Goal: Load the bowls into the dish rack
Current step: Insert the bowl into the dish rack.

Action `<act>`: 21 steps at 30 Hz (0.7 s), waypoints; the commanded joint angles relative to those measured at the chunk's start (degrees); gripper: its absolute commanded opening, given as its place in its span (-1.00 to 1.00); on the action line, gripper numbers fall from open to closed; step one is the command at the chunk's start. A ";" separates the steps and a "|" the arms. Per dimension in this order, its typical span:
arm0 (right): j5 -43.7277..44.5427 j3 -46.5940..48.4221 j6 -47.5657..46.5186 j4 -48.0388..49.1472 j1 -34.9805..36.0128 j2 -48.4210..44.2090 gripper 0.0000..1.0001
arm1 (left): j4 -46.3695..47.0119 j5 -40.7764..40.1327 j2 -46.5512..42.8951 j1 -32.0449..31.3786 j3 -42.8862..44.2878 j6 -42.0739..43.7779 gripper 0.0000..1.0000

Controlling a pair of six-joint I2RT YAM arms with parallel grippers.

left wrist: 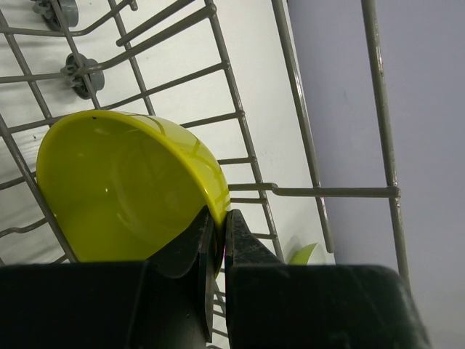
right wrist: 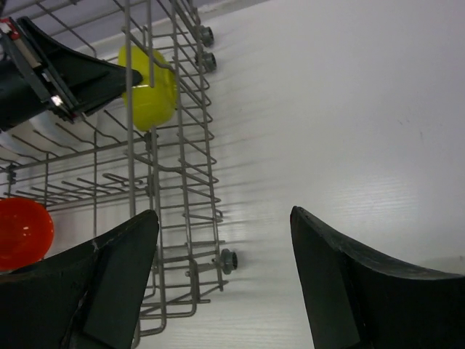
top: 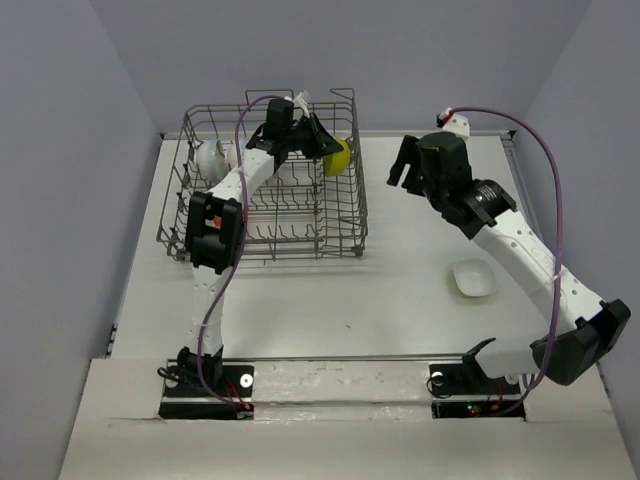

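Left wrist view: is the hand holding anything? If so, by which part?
Yes. The left hand pinches the yellow bowl by its rim, inside the dish rack. The right hand is open and holds nothing.

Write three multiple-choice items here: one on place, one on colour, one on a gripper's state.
1. Where is the yellow bowl? A on the bare table; B inside the dish rack; C on a shelf.
2. What colour is the second bowl in the right wrist view? A blue; B black; C orange-red.
3. How is the right gripper? A open, empty; B shut on a bowl; C shut on wire.
B: wires surround it. C: seen at that view's left edge. A: its fingers stand wide apart.
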 commanded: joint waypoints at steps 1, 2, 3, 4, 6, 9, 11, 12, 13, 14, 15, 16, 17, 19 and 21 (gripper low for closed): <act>-4.49 6.24 -2.29 3.34 0.49 3.02 0.57 | 1.32 -2.43 -4.28 2.04 3.96 2.04 -1.00; -5.20 7.55 -2.38 3.43 0.49 4.85 0.57 | 1.32 -2.43 -4.19 2.04 3.97 2.04 -1.00; -5.99 8.09 -2.46 3.34 0.49 4.87 0.57 | 1.32 -2.43 -4.19 2.04 4.05 2.04 -1.00; -6.69 8.44 -2.38 3.43 0.49 6.53 0.56 | 1.32 -2.43 -4.11 2.04 3.97 2.04 -1.00; -8.54 8.88 -2.12 3.60 0.49 8.29 0.54 | 1.32 -2.43 -3.84 2.04 4.05 2.13 -1.00; -11.17 8.36 -1.85 4.48 0.49 9.53 0.51 | 1.32 -2.43 -3.67 2.04 4.05 2.22 -1.00; -12.67 8.18 -1.94 4.83 0.49 10.67 0.50 | 1.32 -2.43 -3.58 2.04 4.14 2.13 -1.00; -13.02 8.01 -2.11 4.92 0.49 11.02 0.48 | 1.32 -2.43 -3.49 2.04 4.23 2.13 -1.00; -13.90 7.57 -2.11 5.01 0.49 11.63 0.47 | 1.32 -2.43 -3.40 2.04 4.23 2.04 -1.00; -14.25 7.22 -2.11 5.10 0.49 11.73 0.47 | 1.32 -2.52 -3.40 2.04 4.23 2.13 -1.00; -14.52 6.87 -2.20 5.53 0.49 11.82 0.46 | 1.32 -2.52 -3.40 2.04 4.32 2.04 -1.00; -14.70 5.99 -2.11 5.80 0.49 11.73 0.46 | 1.32 -2.52 -3.40 2.04 4.32 2.04 -1.00; -14.78 5.64 -1.94 6.06 0.49 11.73 0.46 | 1.32 -2.52 -3.31 2.04 4.40 2.04 -1.00; -15.31 5.20 -1.94 6.59 0.49 11.64 0.46 | 1.32 -2.43 -3.23 2.04 4.49 2.04 -1.00; -15.84 4.84 -1.85 6.68 0.49 11.73 0.46 | 1.32 -2.43 -3.14 1.96 4.58 2.04 -1.00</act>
